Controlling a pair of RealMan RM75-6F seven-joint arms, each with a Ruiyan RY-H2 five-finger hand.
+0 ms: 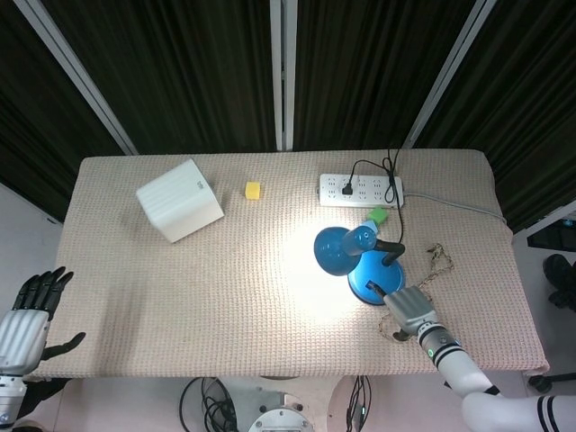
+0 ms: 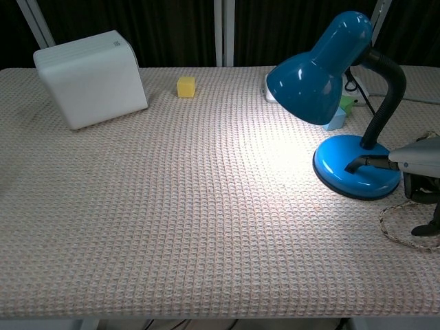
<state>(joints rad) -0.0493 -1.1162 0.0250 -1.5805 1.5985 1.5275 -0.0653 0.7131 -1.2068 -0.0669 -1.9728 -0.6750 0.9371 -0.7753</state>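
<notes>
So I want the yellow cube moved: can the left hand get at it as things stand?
Probably not readily: the left hand hangs off the table's near left corner, while the cube sits far across the cloth. Only the white box lies near that line, off to one side.
</notes>
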